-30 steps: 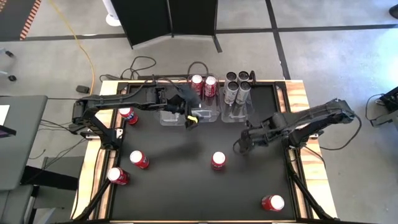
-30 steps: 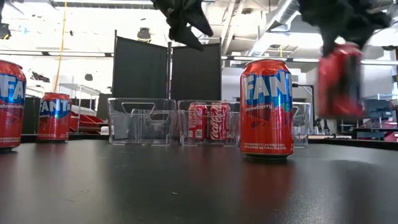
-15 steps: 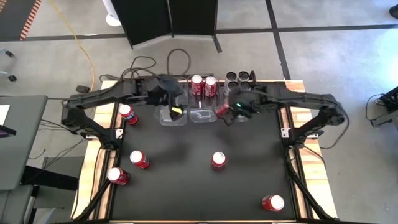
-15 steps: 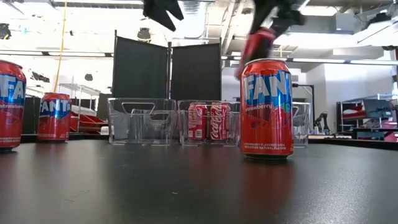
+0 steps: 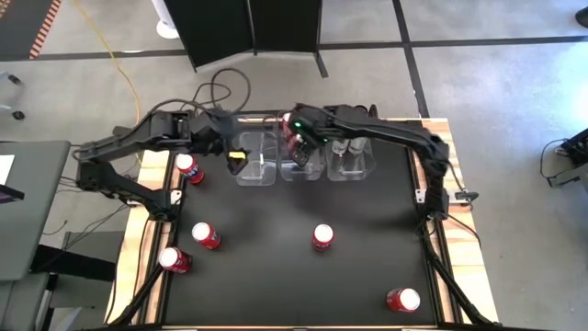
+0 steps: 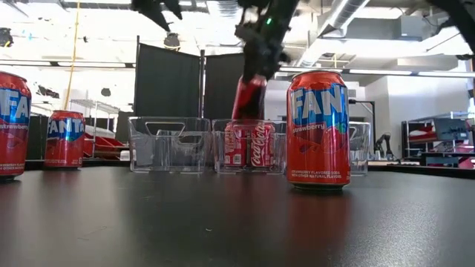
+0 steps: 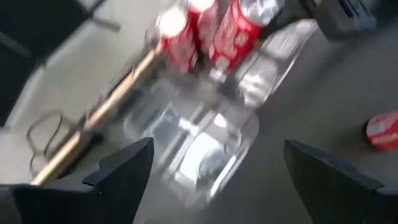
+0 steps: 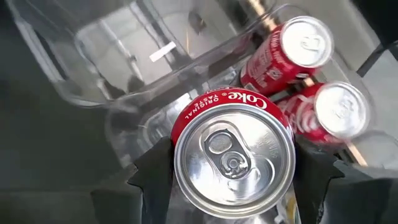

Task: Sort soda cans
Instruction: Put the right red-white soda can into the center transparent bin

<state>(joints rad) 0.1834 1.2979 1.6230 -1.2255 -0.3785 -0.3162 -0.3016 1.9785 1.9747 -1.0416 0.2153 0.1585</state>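
My right gripper (image 5: 298,131) is shut on a red Coke can (image 8: 235,155) and holds it over the middle clear bin (image 5: 303,170). Two red Coke cans (image 8: 292,46) stand at that bin's far end. Silver cans (image 5: 352,138) fill the right bin. My left gripper (image 5: 237,153) hangs open and empty above the left bin (image 7: 193,137). Several red Fanta cans stand loose on the table, among them one at mid-table (image 5: 322,236) and one near the left edge (image 5: 188,167). My right gripper pinches the Coke can's upper side wall (image 8: 180,134) between its two fingers (image 8: 155,177), one on each side just below the silver top. The fingers come from above, pointing down. The can (image 6: 249,96) hangs lifted clear and slightly tilted, its base at the middle bin's rim.
Three clear bins sit side by side at the table's far edge. Loose red cans also stand at the near left (image 5: 205,235), (image 5: 175,259) and the near right corner (image 5: 402,299). A Fanta can (image 6: 318,130) stands close before the low camera. Cables lie behind the table.
My right gripper has carried the Coke can from the table's right side toward the far edge and to the left, ending above the middle bin. My left gripper has drawn back toward the table's left, from the middle bin to over the left bin.
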